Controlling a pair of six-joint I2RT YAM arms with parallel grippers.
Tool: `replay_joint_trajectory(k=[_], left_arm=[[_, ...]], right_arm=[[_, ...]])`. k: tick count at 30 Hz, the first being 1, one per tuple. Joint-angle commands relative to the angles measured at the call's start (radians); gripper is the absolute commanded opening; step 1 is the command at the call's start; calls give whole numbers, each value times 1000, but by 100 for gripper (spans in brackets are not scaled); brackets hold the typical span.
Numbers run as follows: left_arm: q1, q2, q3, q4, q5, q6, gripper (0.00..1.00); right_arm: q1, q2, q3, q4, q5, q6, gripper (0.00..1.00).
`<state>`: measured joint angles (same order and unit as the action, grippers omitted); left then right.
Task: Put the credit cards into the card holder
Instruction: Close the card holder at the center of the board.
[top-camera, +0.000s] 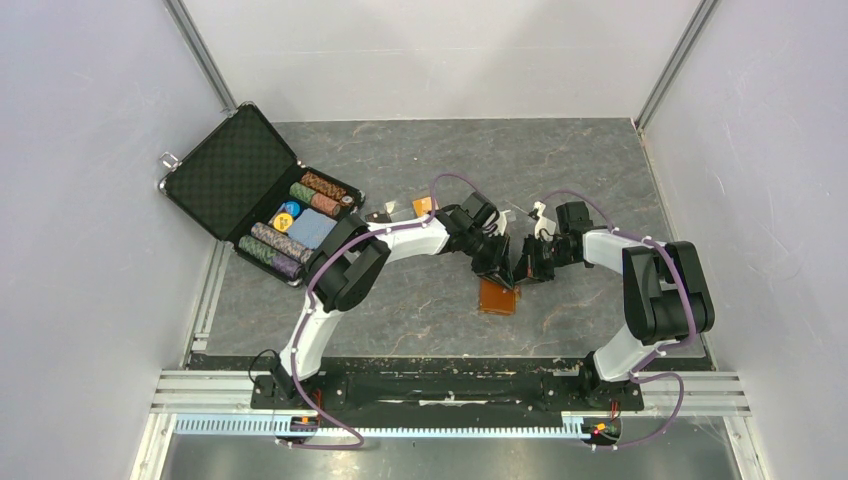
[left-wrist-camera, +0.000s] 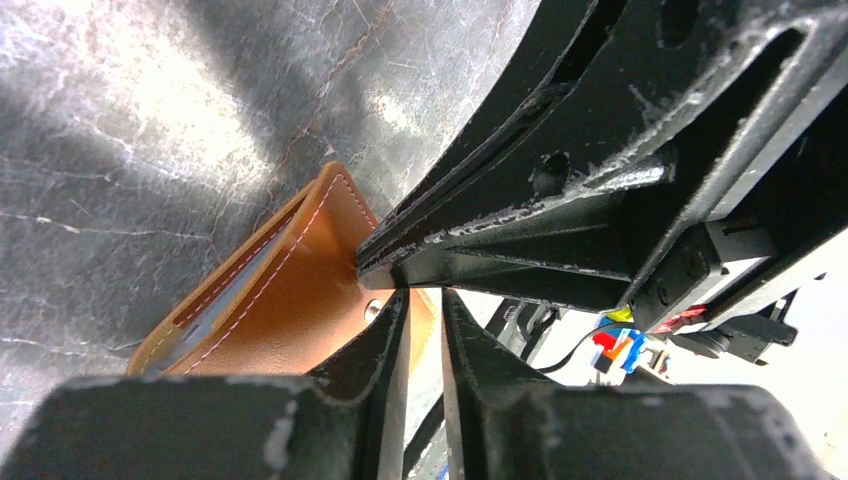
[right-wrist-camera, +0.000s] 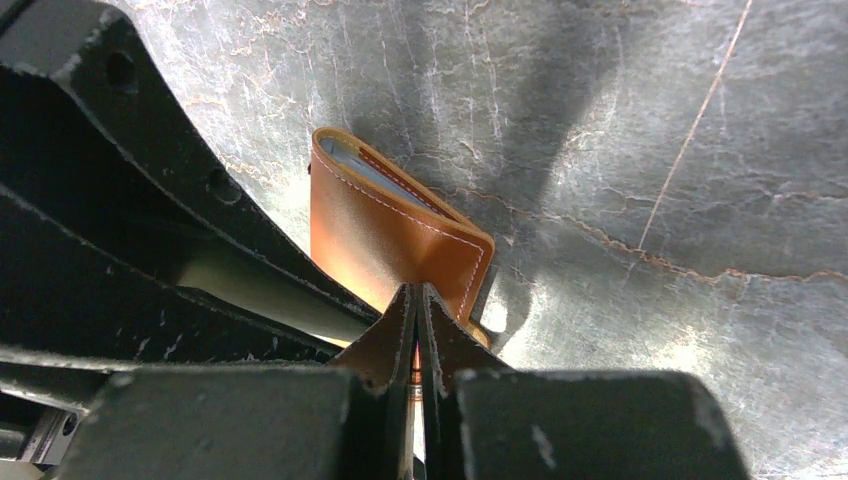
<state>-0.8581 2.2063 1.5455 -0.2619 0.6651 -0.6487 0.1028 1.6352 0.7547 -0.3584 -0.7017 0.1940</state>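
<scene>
The tan-brown card holder (top-camera: 497, 298) sits at mid-table, right under both grippers. In the left wrist view the card holder (left-wrist-camera: 290, 290) shows its pale blue inside and a metal snap. My left gripper (left-wrist-camera: 425, 300) (top-camera: 503, 270) is nearly closed over its stitched edge. In the right wrist view the card holder (right-wrist-camera: 385, 235) tilts up from the table, its open side facing away. My right gripper (right-wrist-camera: 416, 292) (top-camera: 528, 268) is shut on its near edge, and orange leather shows between the fingers. One orange credit card (top-camera: 424, 206) lies on the table behind the left arm. No card shows in either gripper.
An open black foam-lined briefcase (top-camera: 235, 170) stands at the back left, with rows of poker chips (top-camera: 318, 190) and a pale blue block (top-camera: 310, 228) inside. A small dark flat piece (top-camera: 378, 215) lies near it. The two wrists nearly touch over the card holder.
</scene>
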Motion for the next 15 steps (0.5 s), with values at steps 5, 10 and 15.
replay_joint_trajectory(k=[5, 10, 15], left_arm=[[-2, -69, -15, 36, 12, -44, 26], [-2, -103, -54, 74, -1, -60, 33], [-2, -107, -64, 94, 6, -76, 35]], right_arm=[[5, 6, -20, 12, 64, -19, 0], [5, 9, -18, 13, 65, -19, 0], [5, 11, -9, 10, 63, -23, 0]])
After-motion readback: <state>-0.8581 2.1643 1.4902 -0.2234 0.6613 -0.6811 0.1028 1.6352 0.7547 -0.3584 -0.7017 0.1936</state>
